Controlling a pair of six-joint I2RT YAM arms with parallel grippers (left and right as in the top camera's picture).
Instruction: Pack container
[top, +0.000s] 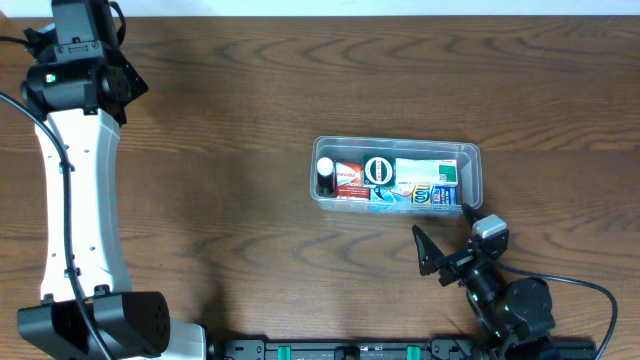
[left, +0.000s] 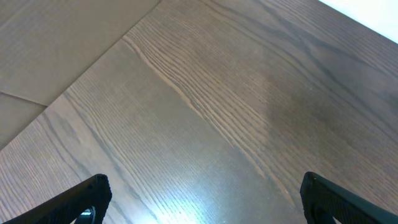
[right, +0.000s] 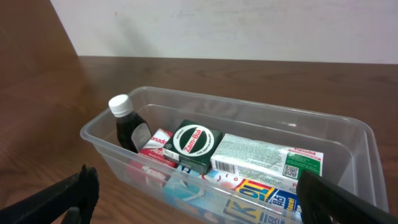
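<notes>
The container (top: 400, 141) sits right of centre on the table (top: 230, 150). In it, a bottle (top: 325, 176) at the left end, boxes (top: 430, 172) packed side by side to its right, one small box (top: 379, 171) lying on top of them. The right gripper (top: 447, 237) is just in front of the container's right end.

So the container (top: 398, 142) is a clear, shallow plastic bin, rectangular with rounded corners and a rim. It sits flat and open-topped on the wooden tabletop (top: 230, 120), right of centre, long side running left-right in the overhead view. It's pretty full: a dark bottle (top: 325, 176) with a white cap at its left end, and small boxes (top: 425, 172) filling the rest.
</notes>
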